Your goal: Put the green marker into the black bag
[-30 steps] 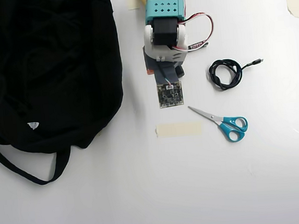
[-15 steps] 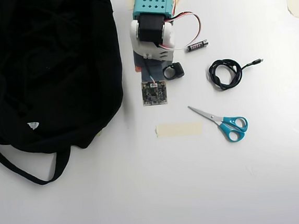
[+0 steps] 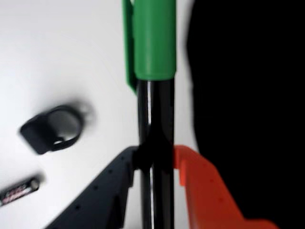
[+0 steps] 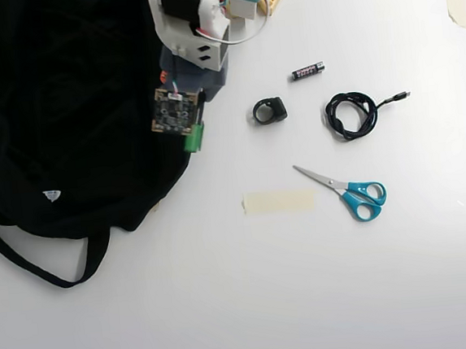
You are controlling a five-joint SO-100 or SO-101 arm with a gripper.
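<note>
**Marker carried to the bag's edge**

My arm has swung left since half a second ago, away from the battery (image 4: 307,71). The tool (image 3: 153,160) is clamped on the green marker (image 3: 153,71), its glossy dark barrel and matte green cap poised at the rim of the soft black bag (image 4: 65,116).

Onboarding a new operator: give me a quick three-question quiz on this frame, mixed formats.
1. True or false: the tool is shut on the green marker.
2. In the overhead view, what lies nearest the scissors: (a) the black bag, (b) the tape strip, (c) the battery?
3. In the overhead view, over what does the marker's green end show?

Key
1. True; black and orange fingers clamp its barrel.
2. b
3. The table beside the bag's right edge.
</note>
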